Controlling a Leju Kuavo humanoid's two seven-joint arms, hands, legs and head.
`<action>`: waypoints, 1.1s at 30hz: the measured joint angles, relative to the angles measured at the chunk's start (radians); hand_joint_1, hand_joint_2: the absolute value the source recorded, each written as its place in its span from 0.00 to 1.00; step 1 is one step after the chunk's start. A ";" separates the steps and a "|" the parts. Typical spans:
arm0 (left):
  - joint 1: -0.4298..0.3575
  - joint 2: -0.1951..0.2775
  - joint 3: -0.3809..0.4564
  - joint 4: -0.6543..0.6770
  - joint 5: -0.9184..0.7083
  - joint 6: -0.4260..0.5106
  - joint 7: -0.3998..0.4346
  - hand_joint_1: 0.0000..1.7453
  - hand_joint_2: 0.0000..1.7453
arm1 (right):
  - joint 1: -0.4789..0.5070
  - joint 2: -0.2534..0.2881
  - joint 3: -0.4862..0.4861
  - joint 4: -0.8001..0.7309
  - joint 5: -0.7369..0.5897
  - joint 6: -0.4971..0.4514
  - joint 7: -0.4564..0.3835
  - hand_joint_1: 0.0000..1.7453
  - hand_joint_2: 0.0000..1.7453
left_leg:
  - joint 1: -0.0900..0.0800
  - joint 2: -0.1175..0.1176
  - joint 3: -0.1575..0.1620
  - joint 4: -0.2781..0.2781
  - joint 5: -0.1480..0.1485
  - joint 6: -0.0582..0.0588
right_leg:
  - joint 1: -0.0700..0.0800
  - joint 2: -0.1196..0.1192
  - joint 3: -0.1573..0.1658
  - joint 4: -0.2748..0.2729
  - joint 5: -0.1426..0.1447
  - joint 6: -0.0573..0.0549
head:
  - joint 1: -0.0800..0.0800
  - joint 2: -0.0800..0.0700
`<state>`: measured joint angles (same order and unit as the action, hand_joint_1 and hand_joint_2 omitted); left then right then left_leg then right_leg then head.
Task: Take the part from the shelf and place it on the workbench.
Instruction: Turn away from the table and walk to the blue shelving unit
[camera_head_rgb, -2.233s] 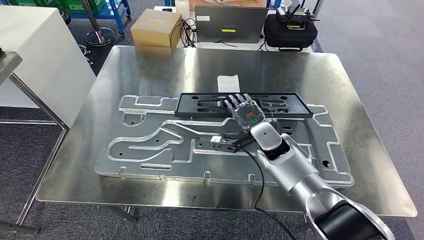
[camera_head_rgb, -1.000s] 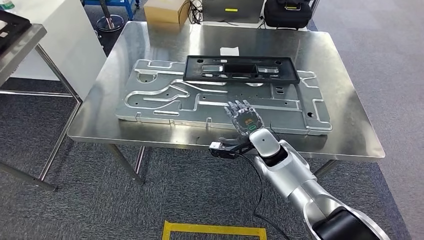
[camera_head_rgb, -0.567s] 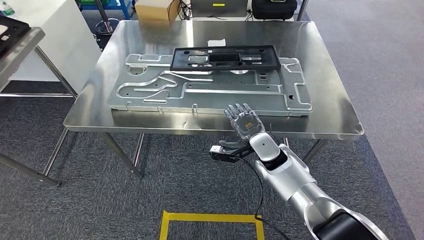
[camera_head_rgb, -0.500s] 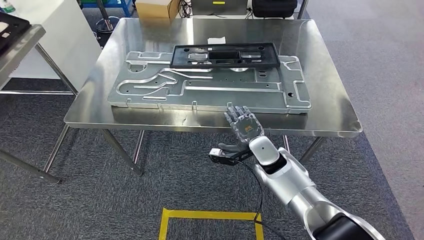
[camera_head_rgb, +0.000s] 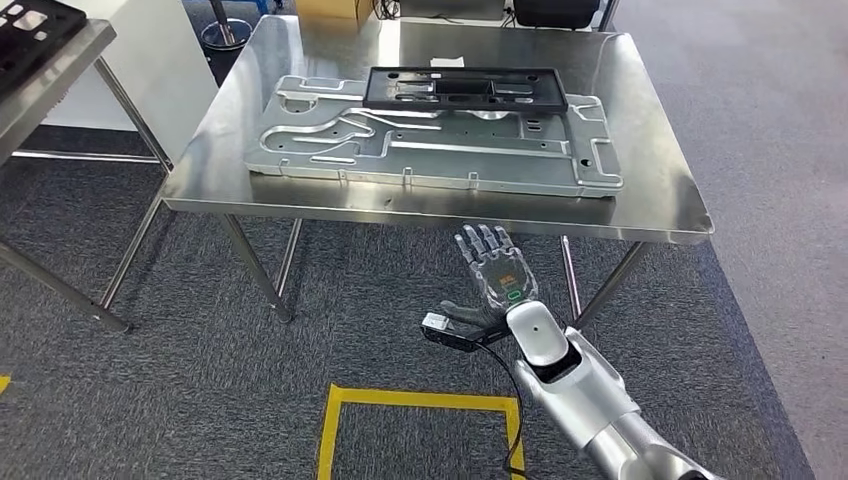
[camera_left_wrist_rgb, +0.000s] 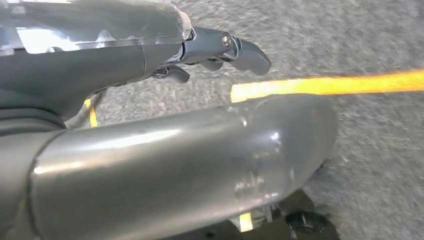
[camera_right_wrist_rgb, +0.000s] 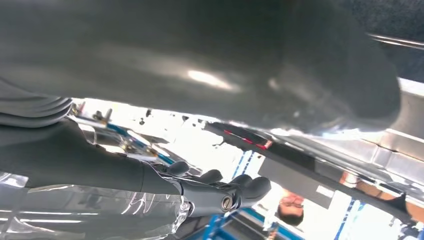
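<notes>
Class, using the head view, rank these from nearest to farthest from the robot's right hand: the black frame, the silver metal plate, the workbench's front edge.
1. workbench front edge, just beyond the right hand
2. silver metal plate, mid-bench
3. black frame, on the plate's far side

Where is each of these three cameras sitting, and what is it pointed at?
Head view: high on the robot, looking forward and down at the steel workbench with the black part; the right hand reaches in, open.
Left wrist view: behind the left hand, looking down at grey carpet and yellow tape.
Right wrist view: behind the right hand, looking towards the workbench's edge.
Shared: the head and left wrist views both show yellow floor tape.
</notes>
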<state>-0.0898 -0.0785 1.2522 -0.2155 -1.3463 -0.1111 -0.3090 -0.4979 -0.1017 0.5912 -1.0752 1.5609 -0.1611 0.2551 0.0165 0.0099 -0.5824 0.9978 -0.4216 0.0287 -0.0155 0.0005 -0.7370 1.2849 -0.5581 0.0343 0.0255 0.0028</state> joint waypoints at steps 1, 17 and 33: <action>0.001 -0.001 0.002 0.000 0.003 0.002 0.000 0.00 0.00 | 0.028 -0.006 -0.011 -0.026 0.003 -0.014 0.011 0.00 0.00 | 0.000 0.000 -0.018 0.003 0.011 -0.003 | -0.003 0.000 0.015 0.015 0.018 0.003 | 0.000 0.000; 0.029 -0.012 0.073 0.000 0.075 0.026 -0.010 0.00 0.00 | 0.671 0.067 -0.427 -0.404 -0.479 -0.367 -0.304 0.00 0.00 | 0.004 -0.007 -0.080 0.288 -0.115 -0.056 | 0.017 -0.023 0.146 -0.291 0.114 -0.056 | -0.010 0.000; 0.027 -0.033 0.127 -0.001 0.100 0.037 -0.020 0.00 0.00 | 0.588 0.330 -1.584 0.304 -0.829 -0.068 -0.714 0.00 0.00 | -0.005 0.003 -0.007 -0.011 -0.002 0.000 | -0.011 -0.004 0.099 -0.033 0.029 0.020 | -0.005 0.000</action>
<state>-0.0631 -0.1110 1.3788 -0.2162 -1.2459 -0.0746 -0.3291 0.0902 0.2278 -0.9931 -0.7716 0.7321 -0.2295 -0.4590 0.0119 0.0130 -0.5891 0.9870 -0.4236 0.0288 -0.0267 -0.0039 -0.6381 1.2518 -0.5294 0.0544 0.0205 0.0030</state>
